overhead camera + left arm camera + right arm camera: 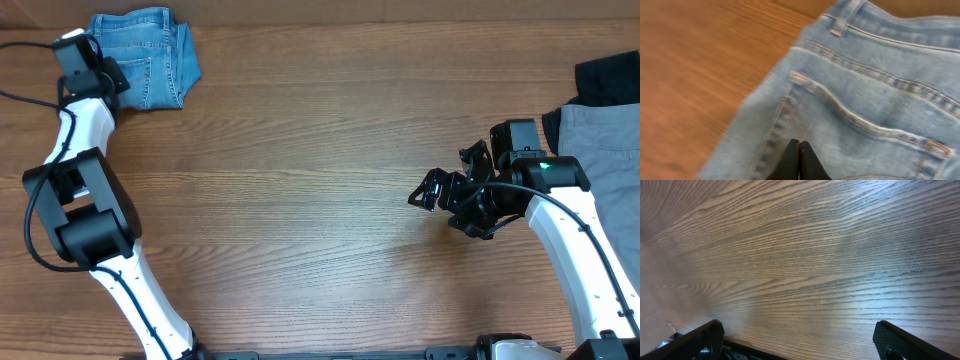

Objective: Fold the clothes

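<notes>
Jeans [150,55] folded at bench [300,150] corner: done. Left fingers [792,160] pressed together over jeans pocket, seemingly pinching nothing. Grey trousers [605,135] and black garment [610,75], far right of jeans: unfolded. Right fingers [700,337] spread, empty.

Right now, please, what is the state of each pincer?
Left pincer: shut, tips over the jeans, no cloth seen between them.
Right pincer: open, holding nothing, above the table.

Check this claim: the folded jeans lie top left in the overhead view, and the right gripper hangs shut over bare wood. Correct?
No. The right gripper is open, fingers wide apart, as the right wrist view shows. The jeans and wood are as stated.
</notes>
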Robot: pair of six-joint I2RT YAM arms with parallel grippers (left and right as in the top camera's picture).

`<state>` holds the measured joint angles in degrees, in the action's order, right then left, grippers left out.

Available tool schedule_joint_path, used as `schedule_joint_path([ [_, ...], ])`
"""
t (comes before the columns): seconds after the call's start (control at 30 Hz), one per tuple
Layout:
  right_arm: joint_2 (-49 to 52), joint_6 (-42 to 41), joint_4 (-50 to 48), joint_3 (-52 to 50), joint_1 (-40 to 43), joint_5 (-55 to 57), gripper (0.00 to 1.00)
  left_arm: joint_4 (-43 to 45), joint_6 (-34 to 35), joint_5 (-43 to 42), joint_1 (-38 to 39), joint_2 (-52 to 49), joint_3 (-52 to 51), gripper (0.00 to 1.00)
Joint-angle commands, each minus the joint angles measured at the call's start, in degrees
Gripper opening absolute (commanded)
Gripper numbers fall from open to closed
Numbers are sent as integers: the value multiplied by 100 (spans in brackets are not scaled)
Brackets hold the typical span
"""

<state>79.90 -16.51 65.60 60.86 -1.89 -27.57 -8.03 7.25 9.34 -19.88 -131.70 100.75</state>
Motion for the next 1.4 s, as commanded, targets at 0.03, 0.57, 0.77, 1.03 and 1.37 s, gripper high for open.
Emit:
schedule_joint_path([
  [0.03, -4, -17, -13, 66, -2, 59, 100, -378, -107, 457, -138, 131, 57, 4],
  [0.57, -4, -20, 33, 66, -2, 57, 100, -481, -452, -144, -302, -619, 55, 8],
  [0.77, -4, -20, 9, 66, -2, 57, 100, -970, -444, -127, -289, -131, 61, 4],
  [1.03, -37, -20, -157, 474, -2, 55, 100, -2070, 203, -177, -129, 2188, 61, 100],
  [1.37, -2079, 4, 1029, 1373, -2, 105, 100, -4529, 1099, -2857, 101, 5012, 59, 100],
])
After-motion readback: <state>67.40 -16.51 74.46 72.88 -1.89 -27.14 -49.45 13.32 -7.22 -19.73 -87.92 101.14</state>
